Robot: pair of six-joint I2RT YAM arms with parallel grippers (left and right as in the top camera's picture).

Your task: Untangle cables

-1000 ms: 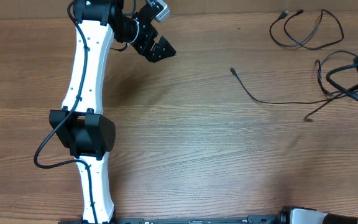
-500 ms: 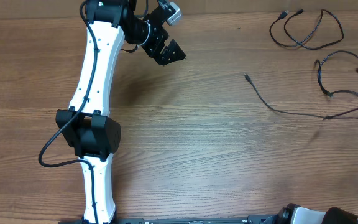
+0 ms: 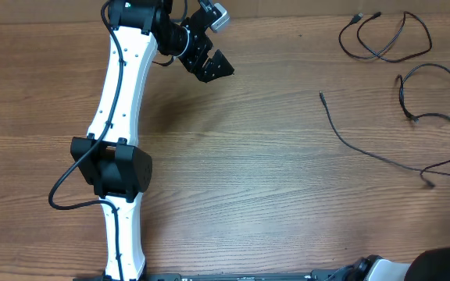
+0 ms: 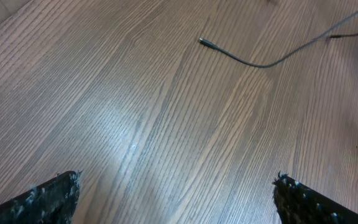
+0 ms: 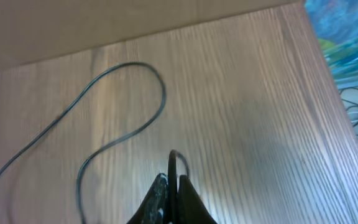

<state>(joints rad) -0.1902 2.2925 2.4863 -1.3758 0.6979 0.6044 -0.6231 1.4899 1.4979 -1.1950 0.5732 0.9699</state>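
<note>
Right pincer [image 5: 171,180] tight on a blurred cable [image 5: 173,153] (left pincer [image 4: 176,190] wide, empty).

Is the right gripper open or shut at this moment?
Shut. In its wrist view the right gripper shows no gap at the tips, and a thin black cable loops out from between them, apparently pinched.

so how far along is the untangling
Done: the looped cable lies apart at the far edge, and the long cable trails out with its plug free. In hand: the right pincer is shut on a cable strand. To do: strands by the right edge seem to overlap; the left pincer hangs open, holding nothing.
</note>
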